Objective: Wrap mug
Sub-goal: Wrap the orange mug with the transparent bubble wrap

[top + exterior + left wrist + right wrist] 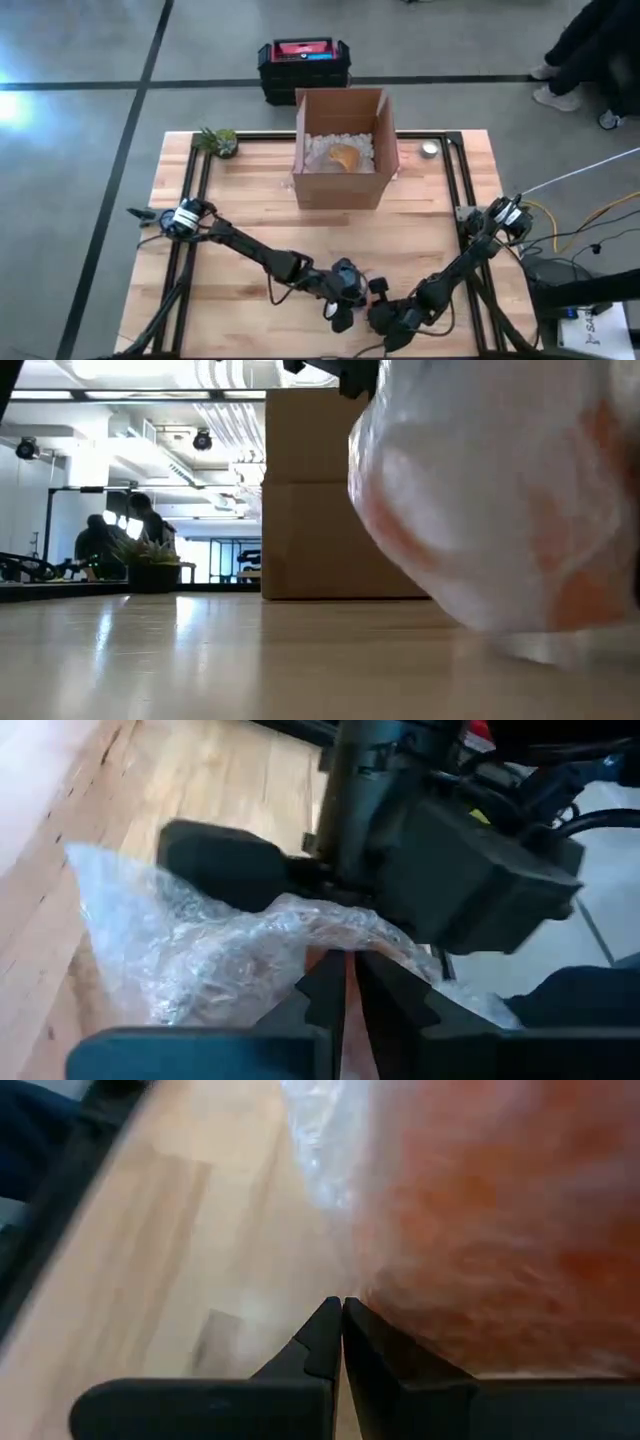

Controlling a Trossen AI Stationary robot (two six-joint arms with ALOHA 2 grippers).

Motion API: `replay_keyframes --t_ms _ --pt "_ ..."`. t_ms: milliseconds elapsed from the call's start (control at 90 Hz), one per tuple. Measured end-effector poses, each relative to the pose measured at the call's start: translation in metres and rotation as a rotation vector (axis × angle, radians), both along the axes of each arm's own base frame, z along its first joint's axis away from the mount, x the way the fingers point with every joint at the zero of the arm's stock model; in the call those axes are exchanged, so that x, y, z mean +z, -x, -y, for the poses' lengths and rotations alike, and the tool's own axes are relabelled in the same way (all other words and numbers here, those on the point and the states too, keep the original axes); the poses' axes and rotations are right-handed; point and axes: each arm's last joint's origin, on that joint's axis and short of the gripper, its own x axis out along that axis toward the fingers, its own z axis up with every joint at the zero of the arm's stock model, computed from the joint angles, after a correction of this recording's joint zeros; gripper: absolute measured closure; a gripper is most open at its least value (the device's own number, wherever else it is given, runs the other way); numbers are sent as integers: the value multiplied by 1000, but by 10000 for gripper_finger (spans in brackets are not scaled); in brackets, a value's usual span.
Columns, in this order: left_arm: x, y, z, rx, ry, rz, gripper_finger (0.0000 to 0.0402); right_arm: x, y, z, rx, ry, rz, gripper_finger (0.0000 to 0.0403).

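Grippers are meeting at the table's point(250, 200) near edge: left gripper point(347, 982) is pinching bubble wrap point(180, 955) around an orange mug point(500, 1210), right gripper is shut beside it.

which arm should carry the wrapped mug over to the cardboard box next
Probably left. The left gripper is pinched shut on the bubble wrap around the mug. The right gripper is shut beside it, with no clear hold. Both sit equally far from the box.
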Motion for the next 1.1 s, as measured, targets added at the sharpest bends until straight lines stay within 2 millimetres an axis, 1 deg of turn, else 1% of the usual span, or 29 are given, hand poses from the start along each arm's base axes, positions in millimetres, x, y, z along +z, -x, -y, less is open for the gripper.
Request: replay_keyframes --t_ms 78,200,278,367,511,567,611,733,800,900,1100 --pt "-1 0 0 0 -2 -5 381 14 8 -2 17 -27 -34 403" --pt "-1 0 0 0 -3 -4 381 52 19 -8 68 -116 -97 403" --pt "0 -1 -1 6 -3 4 381 78 21 -12 99 -149 -29 403" --pt "1 -2 -4 24 -11 16 381 103 20 -13 118 -120 82 403" --pt "2 -4 -8 36 -9 28 381 121 17 -7 142 -12 167 403" --pt "3 -4 -8 35 -15 33 381 127 14 -5 151 4 182 403" --pt "6 -4 -9 34 -18 40 381 130 13 -2 150 15 177 403" --pt "21 -1 -13 34 -14 77 381 127 10 7 129 58 127 403" --pt "24 -2 -15 39 -11 87 381 125 11 11 122 76 106 403" --pt "21 -2 -16 43 -19 69 381 121 10 15 104 88 79 403" --pt "19 -3 -19 45 -31 55 381 116 10 15 103 84 50 403"
